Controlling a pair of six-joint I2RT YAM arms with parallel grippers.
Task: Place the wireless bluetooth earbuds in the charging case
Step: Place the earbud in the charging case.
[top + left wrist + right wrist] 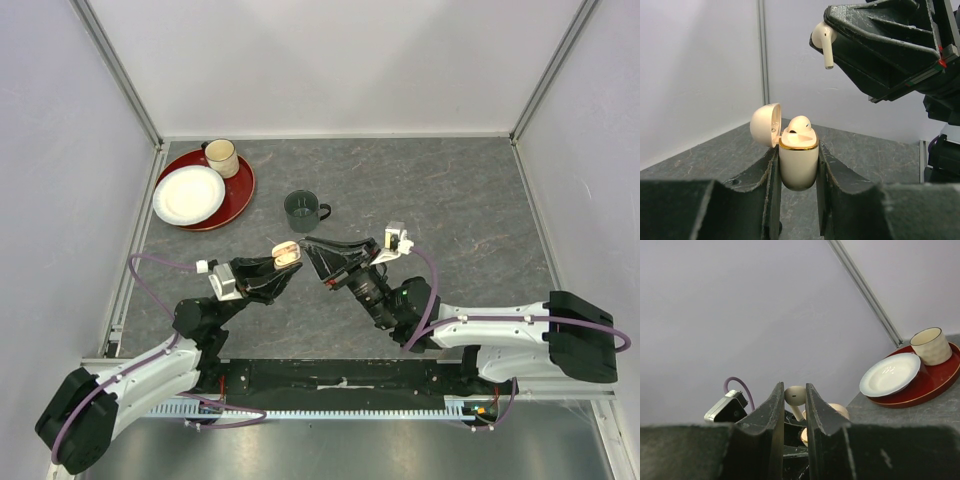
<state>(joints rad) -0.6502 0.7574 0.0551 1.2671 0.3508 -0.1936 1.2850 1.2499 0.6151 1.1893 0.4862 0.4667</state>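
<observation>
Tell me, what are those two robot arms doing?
The left gripper holds an open cream charging case with one earbud already sitting inside. The right gripper pinches a second cream earbud above and off to one side of the case, stem pointing down, not in yet.

Both arms reach from the frame's bottom corners toward its centre, fingertips nearly meeting. The left gripper (289, 257) pinches the charging case (798, 162); the right gripper (304, 242) clamps a cream earbud (823, 39).
</observation>
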